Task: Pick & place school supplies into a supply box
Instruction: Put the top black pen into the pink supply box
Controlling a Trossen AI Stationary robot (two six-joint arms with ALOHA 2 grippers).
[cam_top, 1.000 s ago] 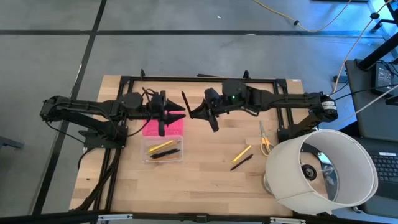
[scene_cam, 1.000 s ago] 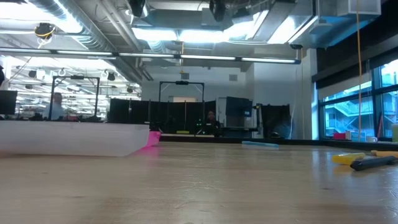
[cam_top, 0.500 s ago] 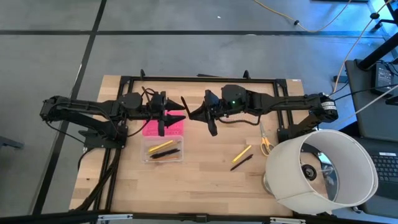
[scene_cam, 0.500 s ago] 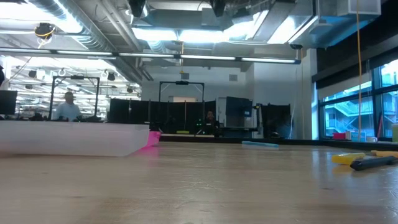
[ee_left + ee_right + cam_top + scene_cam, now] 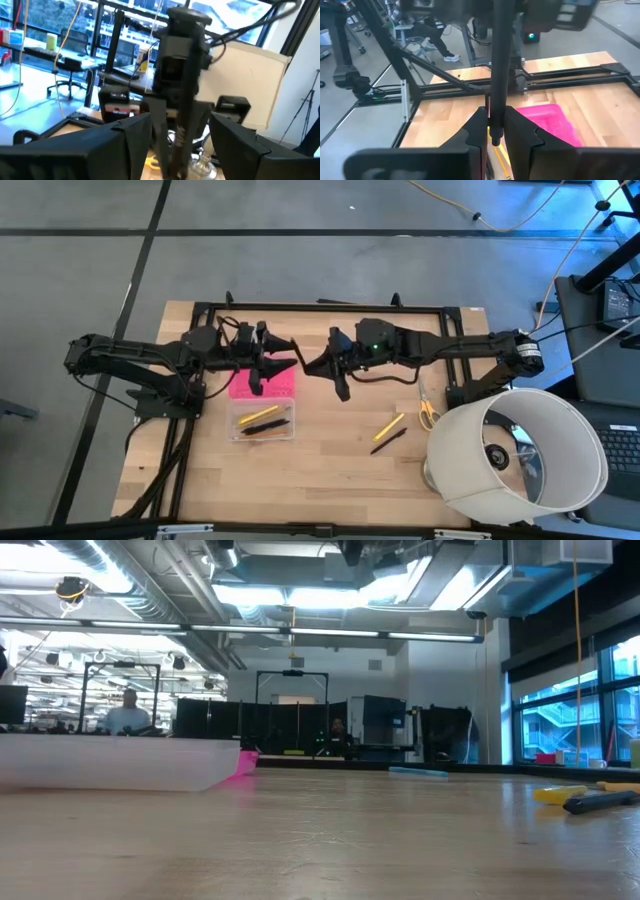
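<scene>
My right gripper (image 5: 312, 365) (image 5: 495, 132) hovers over the table's far middle, shut on a black pen (image 5: 499, 60). The pen's free end points toward my left gripper (image 5: 262, 360) (image 5: 175, 145), which faces it, open, with a finger on either side of the pen; I see no touch. The supply box (image 5: 262, 421) is a clear case resting on the wood, with its pink lid (image 5: 268, 385) open on the far side. It holds a yellow pencil and black pens. A yellow pencil (image 5: 389, 426), a black pen (image 5: 388, 442) and yellow-handled scissors (image 5: 427, 405) lie on the table to the right. My right gripper pinches the black pen between its two fingers close to one end (image 5: 494, 125); a short stub shows past the fingers. The pen is lifted clear of the table, and its long part reaches away toward my left gripper.
A large white lampshade (image 5: 520, 455) lies at the table's near right corner. A black metal frame (image 5: 330, 307) runs along the far edge and carries both arms. Bare wood lies near the front edge. People and desks show in the room beyond, in the low view.
My right gripper has stayed roughly in place. The pen has tipped from pointing at the far edge to leaning toward my left gripper. A person in the room behind has walked to the right.
</scene>
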